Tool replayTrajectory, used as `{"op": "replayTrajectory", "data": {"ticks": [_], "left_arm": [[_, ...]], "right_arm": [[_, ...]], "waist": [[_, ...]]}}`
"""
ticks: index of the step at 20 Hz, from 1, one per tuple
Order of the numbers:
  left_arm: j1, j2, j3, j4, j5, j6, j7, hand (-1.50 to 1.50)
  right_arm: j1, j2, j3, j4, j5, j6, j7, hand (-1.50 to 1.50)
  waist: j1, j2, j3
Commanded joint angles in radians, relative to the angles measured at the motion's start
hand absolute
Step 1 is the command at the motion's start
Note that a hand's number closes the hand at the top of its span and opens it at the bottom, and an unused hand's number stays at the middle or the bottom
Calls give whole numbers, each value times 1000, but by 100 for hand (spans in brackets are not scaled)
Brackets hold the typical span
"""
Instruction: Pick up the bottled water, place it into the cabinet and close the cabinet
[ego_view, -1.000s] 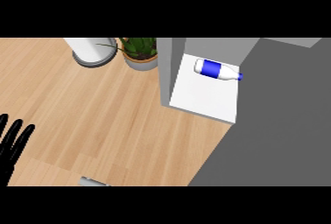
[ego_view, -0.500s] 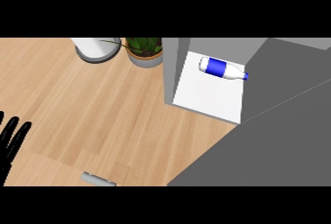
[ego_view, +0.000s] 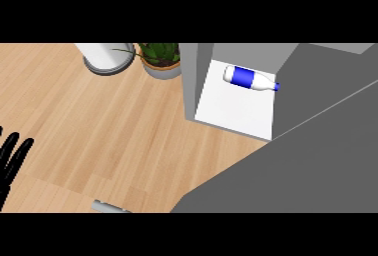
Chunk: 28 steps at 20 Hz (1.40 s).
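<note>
Looking steeply down at a light wooden floor w/ grain running diagonally. Near the top right stands a grey cabinet, seen from above, w/ a white shelf floor showing inside it. The bottled water lies on its side on that white floor, toward the back of the cabinet: clear-white body, a broad blue label band, blue cap pointing right and slightly down, close to the cabinet's right inner wall. No hand touches it.

A large flat grey panel, which looks like the cabinet door, fills the lower right of the view. Its edge runs diagonally from the bottom centre up to the right side, and it just reaches the front right corner of the white floor. The opening above it is still exposed, so the cabinet is not shut.

At the far left edge, abt mid-height, the left hand shows as black fingers, straight and slightly spread, pointing up. It is held over the floor, well apart from the cabinet and the bottle. The right hand is not visible anywhere.

Along the top edge, left of the cabinet, sit 2 items: a white cylindrical container on a grey ring base, and just beside it a potted plant w/ green leaves in a grey pot, nearly touching the cabinet's left wall. At the bottom edge, a small grey object pokes in; can't tell what it is.
</note>
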<state>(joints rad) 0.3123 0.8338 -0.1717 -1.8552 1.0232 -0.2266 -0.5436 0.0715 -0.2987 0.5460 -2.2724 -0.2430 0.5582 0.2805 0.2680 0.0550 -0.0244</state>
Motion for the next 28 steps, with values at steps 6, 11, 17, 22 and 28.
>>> {"op": "replayTrajectory", "data": {"ticks": [6,11,17,22,28], "left_arm": [[5,3,8,27,10,-11,7,-150],[-6,-14,14,31,23,-9,-1,-150],[17,-9,22,66,15,-38,-8,-150],[27,-1,53,68,29,-43,-14,-150],[22,-10,68,82,53,-42,-11,-150]], "right_arm": [[-310,130,-43,239,38,-100,213,150],[-457,210,-74,395,29,-141,292,150],[-727,295,-153,648,43,-279,329,150],[-920,297,-261,829,110,-443,282,150],[-1052,299,-301,1003,113,-607,226,150]], "waist": [[-14,-8,5],[-36,-13,9],[-45,-19,15],[-59,-23,19],[-86,-16,20]]}}
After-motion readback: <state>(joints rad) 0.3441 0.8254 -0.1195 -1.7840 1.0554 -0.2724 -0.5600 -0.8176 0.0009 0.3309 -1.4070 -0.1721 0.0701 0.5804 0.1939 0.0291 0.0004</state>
